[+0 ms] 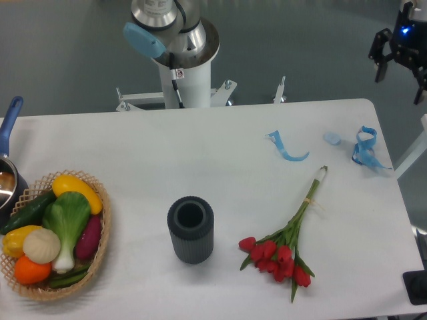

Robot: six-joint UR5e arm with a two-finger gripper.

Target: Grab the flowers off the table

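Observation:
The flowers (283,257) lie flat on the white table (167,153), right of centre near the front edge. Their red blooms and green leaves point toward the front. The thin green stems run up and to the right, ending in a pale tip. My gripper (399,79) hangs at the top right corner of the view, beyond the table's far right corner and well away from the flowers. Its dark fingers (379,63) are spread open with nothing between them.
A dark grey ribbed cylinder (191,230) stands upright left of the blooms. A wicker basket (100,250) of vegetables sits at the front left, with a blue-handled pot (8,127) behind it. Curly blue ribbons (288,148) (365,148) lie near the far right. The arm's base (181,63) is behind the table.

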